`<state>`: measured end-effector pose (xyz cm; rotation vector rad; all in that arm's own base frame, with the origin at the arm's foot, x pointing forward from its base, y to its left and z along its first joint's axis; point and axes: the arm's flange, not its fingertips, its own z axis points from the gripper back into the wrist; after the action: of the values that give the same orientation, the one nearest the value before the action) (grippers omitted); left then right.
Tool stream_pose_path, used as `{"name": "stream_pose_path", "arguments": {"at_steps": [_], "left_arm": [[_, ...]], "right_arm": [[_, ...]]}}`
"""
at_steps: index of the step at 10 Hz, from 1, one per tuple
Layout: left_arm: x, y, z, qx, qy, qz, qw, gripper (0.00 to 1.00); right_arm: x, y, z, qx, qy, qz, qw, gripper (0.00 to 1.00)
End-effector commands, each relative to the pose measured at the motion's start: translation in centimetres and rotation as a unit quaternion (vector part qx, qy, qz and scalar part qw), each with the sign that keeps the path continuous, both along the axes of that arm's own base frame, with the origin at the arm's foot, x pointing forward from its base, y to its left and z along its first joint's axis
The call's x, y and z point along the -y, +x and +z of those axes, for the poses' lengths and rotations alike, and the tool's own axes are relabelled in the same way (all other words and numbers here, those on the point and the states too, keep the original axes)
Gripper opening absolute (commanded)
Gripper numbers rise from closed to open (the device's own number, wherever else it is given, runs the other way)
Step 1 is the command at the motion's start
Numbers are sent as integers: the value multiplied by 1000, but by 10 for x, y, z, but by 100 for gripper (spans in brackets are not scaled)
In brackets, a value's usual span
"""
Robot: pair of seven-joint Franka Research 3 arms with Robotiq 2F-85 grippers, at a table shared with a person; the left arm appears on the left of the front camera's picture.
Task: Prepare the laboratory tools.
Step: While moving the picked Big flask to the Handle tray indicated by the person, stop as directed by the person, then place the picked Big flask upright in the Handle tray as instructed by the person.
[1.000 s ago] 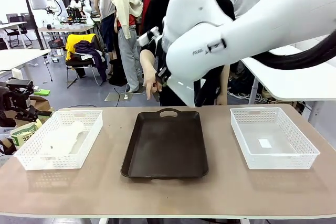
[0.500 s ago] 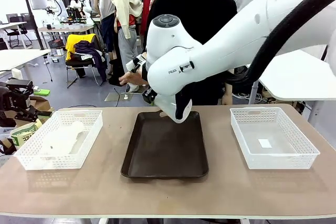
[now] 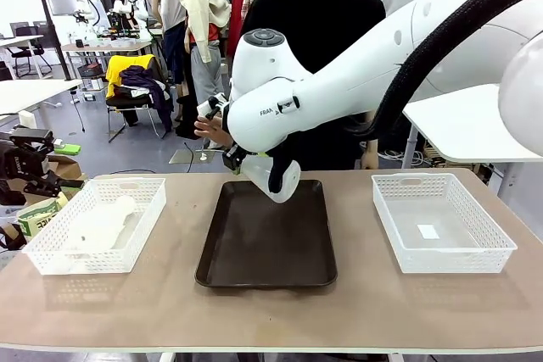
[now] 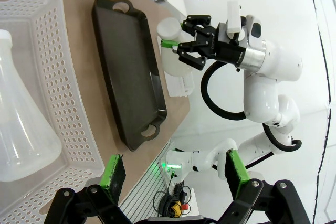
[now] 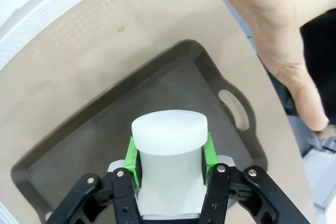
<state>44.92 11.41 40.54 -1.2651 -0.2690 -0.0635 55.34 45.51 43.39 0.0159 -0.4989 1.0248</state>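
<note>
The right arm (image 3: 365, 65) reaches in from the right across the middle. At its wrist a frosted-white conical flask (image 3: 285, 182) hangs tilted over the far end of the dark brown tray (image 3: 267, 252), which lies on the table (image 3: 271, 311) between two white mesh baskets. The left basket (image 3: 51, 252) holds a second flask (image 3: 100, 228) lying on its side, the right basket (image 3: 399, 226) holds a small white slip (image 3: 428, 231), and behind the table stands a person in black (image 3: 322, 14), one hand (image 3: 212, 129) just left of the arm.
</note>
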Motion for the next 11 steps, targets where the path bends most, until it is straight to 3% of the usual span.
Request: {"name": "stream_pose_path", "arguments": {"at_steps": [1, 11], "left_arm": [[-1, -1, 2, 2, 0, 1, 1000, 100], [-1, -1, 2, 2, 0, 1, 1000, 100]], "right_arm": [[-3, -2, -4, 2, -1, 6, 1000, 0], [-3, -2, -4, 2, -1, 6, 1000, 0]]}}
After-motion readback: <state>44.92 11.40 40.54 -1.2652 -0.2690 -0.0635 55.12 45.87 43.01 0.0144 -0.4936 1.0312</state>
